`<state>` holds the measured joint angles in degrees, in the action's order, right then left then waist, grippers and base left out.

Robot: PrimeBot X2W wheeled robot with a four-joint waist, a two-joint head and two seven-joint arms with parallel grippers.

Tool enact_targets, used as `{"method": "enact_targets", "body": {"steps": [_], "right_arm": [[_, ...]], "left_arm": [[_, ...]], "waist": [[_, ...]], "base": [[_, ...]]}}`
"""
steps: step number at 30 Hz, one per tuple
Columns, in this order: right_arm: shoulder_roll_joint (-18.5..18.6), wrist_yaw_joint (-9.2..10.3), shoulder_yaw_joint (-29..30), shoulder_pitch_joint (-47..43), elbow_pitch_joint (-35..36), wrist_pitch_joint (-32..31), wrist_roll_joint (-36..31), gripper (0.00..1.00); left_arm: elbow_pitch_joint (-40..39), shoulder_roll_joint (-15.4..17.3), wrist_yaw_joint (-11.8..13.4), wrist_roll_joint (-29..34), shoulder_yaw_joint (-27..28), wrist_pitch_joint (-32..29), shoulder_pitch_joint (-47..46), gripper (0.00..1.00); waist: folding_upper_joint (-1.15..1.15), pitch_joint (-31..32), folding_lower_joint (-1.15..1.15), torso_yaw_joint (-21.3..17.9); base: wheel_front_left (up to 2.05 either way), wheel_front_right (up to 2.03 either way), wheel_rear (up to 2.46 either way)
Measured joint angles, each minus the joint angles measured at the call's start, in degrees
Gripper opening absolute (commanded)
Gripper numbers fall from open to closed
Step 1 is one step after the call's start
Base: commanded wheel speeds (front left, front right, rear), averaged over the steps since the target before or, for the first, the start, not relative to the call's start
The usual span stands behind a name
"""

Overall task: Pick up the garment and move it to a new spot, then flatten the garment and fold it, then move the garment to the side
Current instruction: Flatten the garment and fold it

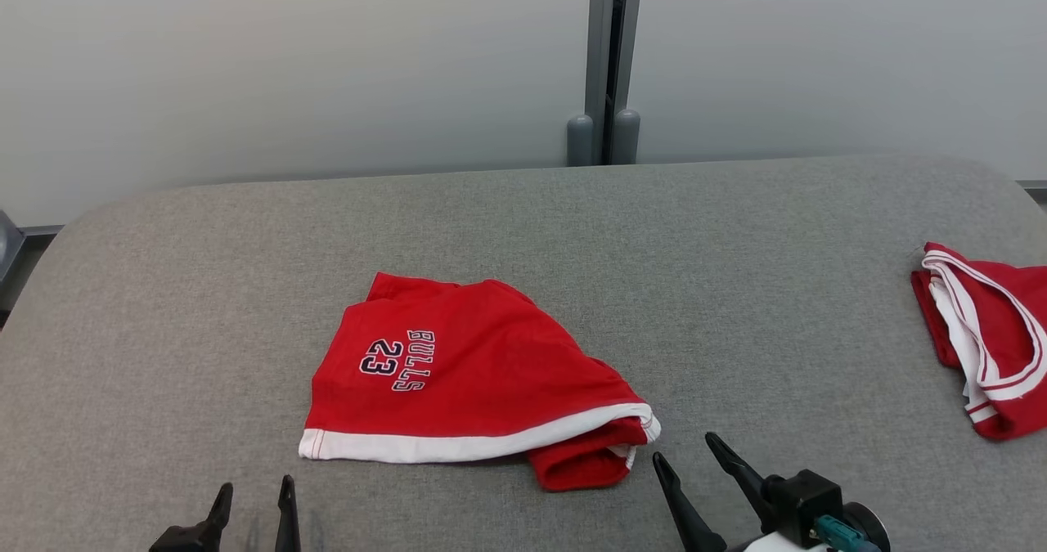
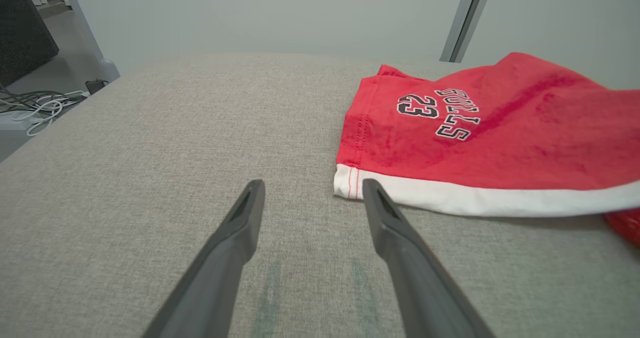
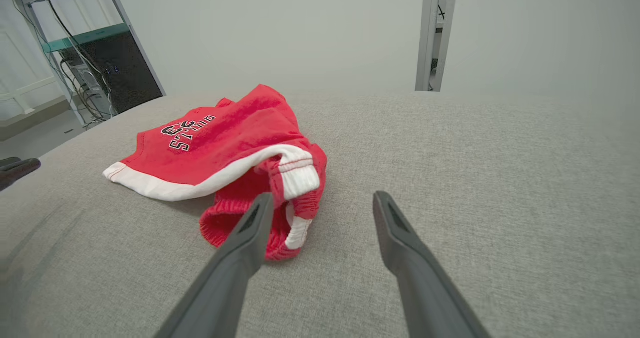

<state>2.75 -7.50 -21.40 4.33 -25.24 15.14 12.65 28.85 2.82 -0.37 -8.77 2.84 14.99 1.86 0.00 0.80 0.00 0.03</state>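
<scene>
Red shorts (image 1: 466,380) with a white hem and "BULLS 23" print lie roughly folded in the middle of the grey padded table (image 1: 523,225); a bunched red waistband sticks out at their near right corner. My left gripper (image 1: 253,495) stands open near the front edge, just left of the shorts' (image 2: 480,132) hem corner, holding nothing. Right of that bunched corner of the shorts (image 3: 225,152), my right gripper (image 1: 687,450) is open and empty too. From the wrists I see the left gripper (image 2: 312,190) and the right gripper (image 3: 322,203) low over the cloth surface.
A second red and white garment (image 1: 986,335) lies at the table's right edge. A grey post (image 1: 609,61) stands behind the table against a pale wall. Cables (image 2: 35,105) and a rack with a dark box (image 3: 120,72) stand off the left side.
</scene>
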Motion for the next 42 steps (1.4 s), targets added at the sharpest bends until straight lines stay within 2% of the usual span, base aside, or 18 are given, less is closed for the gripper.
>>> {"method": "enact_targets", "body": {"steps": [3,9,18,26,30,32,34,35,37,39,40,42], "right_arm": [[0.0,0.0,-1.2,0.4,-0.2,0.0,1.2,1.0],[0.0,0.0,-3.5,1.0,-1.4,0.0,12.1,1.0],[0.0,0.01,-4.7,3.5,-2.7,0.0,12.4,1.0],[0.0,0.01,-4.8,3.8,-2.9,0.0,13.0,0.89],[0.0,0.01,-4.6,4.1,-2.8,0.0,13.1,0.77],[0.0,0.01,-4.4,4.4,-2.7,0.0,13.0,0.66],[0.0,0.01,-3.8,4.5,-2.7,0.0,12.6,0.6],[0.0,0.01,-3.5,4.5,-2.8,0.0,12.3,0.52],[0.0,0.01,-3.1,4.5,-3.1,0.0,11.9,0.47],[0.0,0.01,-3.0,4.6,-3.5,0.0,11.0,0.37],[0.0,0.01,-2.9,4.6,-3.5,0.0,11.0,0.32],[0.0,0.01,-2.8,4.7,-3.8,0.0,10.7,0.09]], "left_arm": [[0.1,0.0,0.0,-0.1,-0.5,0.0,-0.1,1.0],[0.5,0.0,0.0,-0.5,-1.5,0.0,-0.5,1.0],[0.6,0.0,0.0,-0.9,-2.1,0.0,-0.6,1.0],[0.6,0.0,0.3,-1.1,-2.4,0.0,-1.1,1.0],[0.6,0.0,0.3,-1.3,-2.7,0.0,-1.2,1.0],[0.7,0.0,0.4,-1.4,-2.8,0.0,-1.2,1.0],[0.8,0.0,0.4,-1.5,-2.9,0.0,-1.2,1.0],[0.8,0.0,0.4,-1.6,-3.0,0.0,-1.2,1.0],[0.8,0.0,0.4,-1.8,-3.1,0.0,-1.2,1.0],[0.8,0.0,0.5,-1.9,-3.1,0.0,-1.3,1.0],[0.8,0.0,0.5,-1.9,-3.1,0.0,-1.3,1.0],[0.8,0.0,0.5,-1.9,-3.1,0.0,-1.4,1.0]], "waist": [[0.0,-0.3,0.0,0.3],[0.0,-1.1,0.0,1.4],[0.0,-1.6,0.0,2.2],[0.0,-2.1,0.0,2.5],[0.0,-2.4,0.0,2.5],[0.0,-2.5,0.0,2.5],[0.0,-2.5,0.0,2.6],[0.0,-2.6,0.0,2.7],[0.0,-2.6,0.0,2.8],[0.0,-2.7,0.0,2.8],[0.0,-2.8,0.0,2.9],[0.0,-2.9,0.0,2.9]], "base": [[0.0,0.0,0.0],[0.0,0.0,0.0],[0.0,0.0,0.0],[0.0,0.0,0.0],[0.0,0.0,0.0],[0.0,0.0,0.0],[0.0,0.0,0.0],[0.0,0.0,0.0],[0.0,0.0,0.0],[0.0,0.0,0.0],[0.0,0.0,0.0],[0.0,0.0,0.0]]}}
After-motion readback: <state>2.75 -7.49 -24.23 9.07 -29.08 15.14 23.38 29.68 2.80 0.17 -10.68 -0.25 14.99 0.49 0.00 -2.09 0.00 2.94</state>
